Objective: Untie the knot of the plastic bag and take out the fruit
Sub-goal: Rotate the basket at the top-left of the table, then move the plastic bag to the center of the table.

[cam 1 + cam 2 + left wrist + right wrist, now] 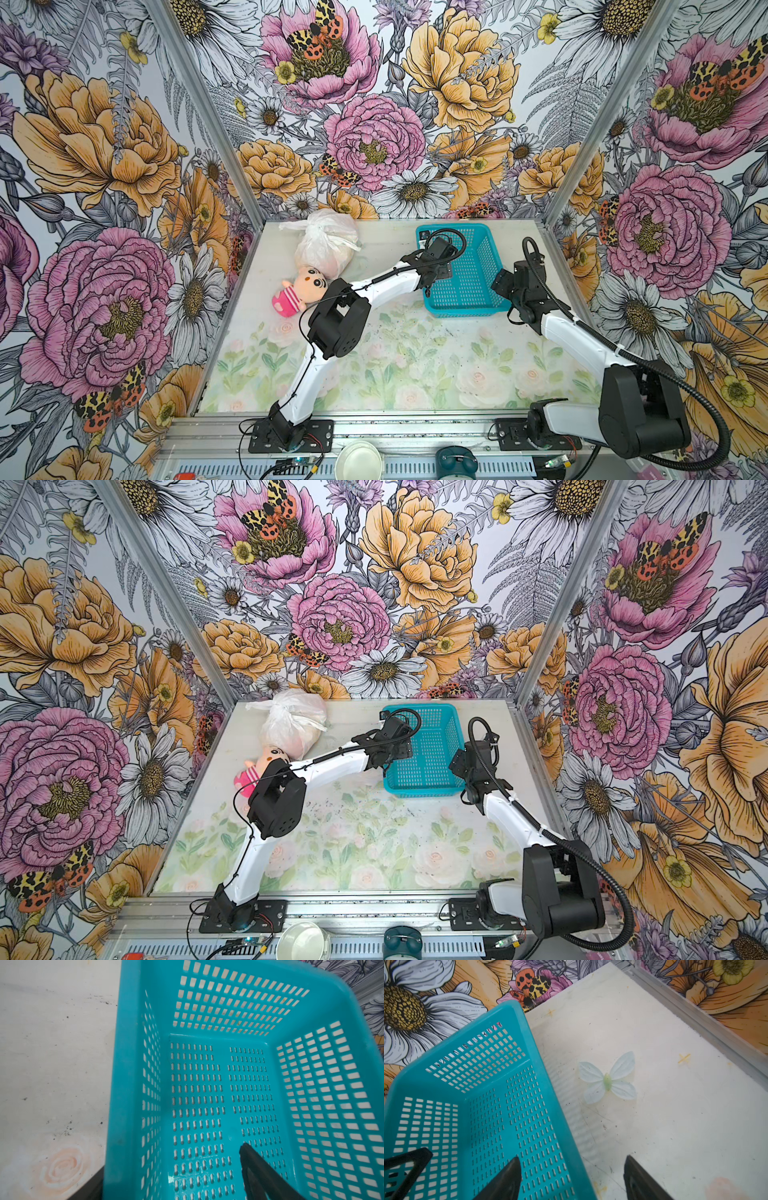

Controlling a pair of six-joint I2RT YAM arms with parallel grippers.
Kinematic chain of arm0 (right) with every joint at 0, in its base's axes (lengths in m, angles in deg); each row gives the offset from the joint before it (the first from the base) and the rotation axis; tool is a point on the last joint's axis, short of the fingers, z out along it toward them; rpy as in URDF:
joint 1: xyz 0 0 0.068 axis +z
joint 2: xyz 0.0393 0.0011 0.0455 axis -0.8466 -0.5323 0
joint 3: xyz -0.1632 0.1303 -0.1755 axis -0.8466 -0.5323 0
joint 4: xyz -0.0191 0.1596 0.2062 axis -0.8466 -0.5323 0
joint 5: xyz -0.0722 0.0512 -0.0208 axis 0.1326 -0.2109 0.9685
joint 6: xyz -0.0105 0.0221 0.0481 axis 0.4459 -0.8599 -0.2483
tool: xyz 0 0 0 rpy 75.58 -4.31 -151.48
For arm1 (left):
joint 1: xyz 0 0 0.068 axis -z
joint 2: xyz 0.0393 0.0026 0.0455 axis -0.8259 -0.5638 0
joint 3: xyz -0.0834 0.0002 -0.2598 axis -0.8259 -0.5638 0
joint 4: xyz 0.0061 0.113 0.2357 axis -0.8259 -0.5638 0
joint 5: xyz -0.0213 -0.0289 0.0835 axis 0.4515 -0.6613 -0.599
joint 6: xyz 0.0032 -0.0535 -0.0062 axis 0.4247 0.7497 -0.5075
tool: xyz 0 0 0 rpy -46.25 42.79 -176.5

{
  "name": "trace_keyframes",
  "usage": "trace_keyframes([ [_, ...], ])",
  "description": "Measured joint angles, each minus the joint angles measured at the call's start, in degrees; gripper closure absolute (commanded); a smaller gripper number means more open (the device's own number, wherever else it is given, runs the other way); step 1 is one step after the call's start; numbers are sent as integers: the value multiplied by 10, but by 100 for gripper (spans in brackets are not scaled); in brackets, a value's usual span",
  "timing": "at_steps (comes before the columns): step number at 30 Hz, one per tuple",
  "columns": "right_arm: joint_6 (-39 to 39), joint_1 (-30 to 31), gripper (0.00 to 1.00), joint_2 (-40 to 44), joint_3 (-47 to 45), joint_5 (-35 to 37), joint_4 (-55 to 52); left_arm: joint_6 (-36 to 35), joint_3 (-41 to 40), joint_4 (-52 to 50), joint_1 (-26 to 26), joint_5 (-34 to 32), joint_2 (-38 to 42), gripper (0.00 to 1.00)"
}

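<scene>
The white plastic bag [326, 245] [293, 723] lies at the back left of the table, closed, with its knot [318, 230] bunched at the top. The fruit is hidden inside the bag; only a faint orange tint shows through. My left gripper [432, 278] [172, 1157] is open and straddles the left wall of the teal basket [453, 227], one finger [255, 1167] inside. Across the basket's right wall stands my right gripper [503, 282] [571, 1158], open, one finger [510, 1169] inside and the other over the table. Neither holds anything.
The teal basket [419, 707] [128, 1064] [546, 1084] at the back right holds nothing. A pink-striped plush doll [297, 291] [259, 766] lies just in front of the bag. A pale butterfly [607, 1080] is printed on the table beside the basket. Floral walls enclose three sides.
</scene>
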Motion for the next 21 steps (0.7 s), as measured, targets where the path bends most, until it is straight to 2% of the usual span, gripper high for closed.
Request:
trace_keyframes([
  [2, -3, -9, 6, 10, -4, 10, -7, -9, 1, 0, 0, 1, 0, 1],
  [7, -5, -39, 6, 56, -17, 26, -34, -43, 7, 0, -2, 1, 3, 1],
  [11, -3, -35, 7, 109, -17, 29, -47, -77, 3, -6, -7, -13, 40, 1],
  [14, 8, -7, 6, 146, -16, 31, -52, -107, -24, -6, -9, -45, 116, 1],
  [16, 22, 35, 6, 165, -10, 38, -56, -124, -61, 2, -10, -82, 194, 1],
  [19, 43, 96, 6, 174, 8, 42, -56, -136, -135, 17, -23, -140, 319, 1],
  [21, 55, 133, 6, 168, 20, 42, -50, -134, -200, 28, -53, -168, 399, 1],
])
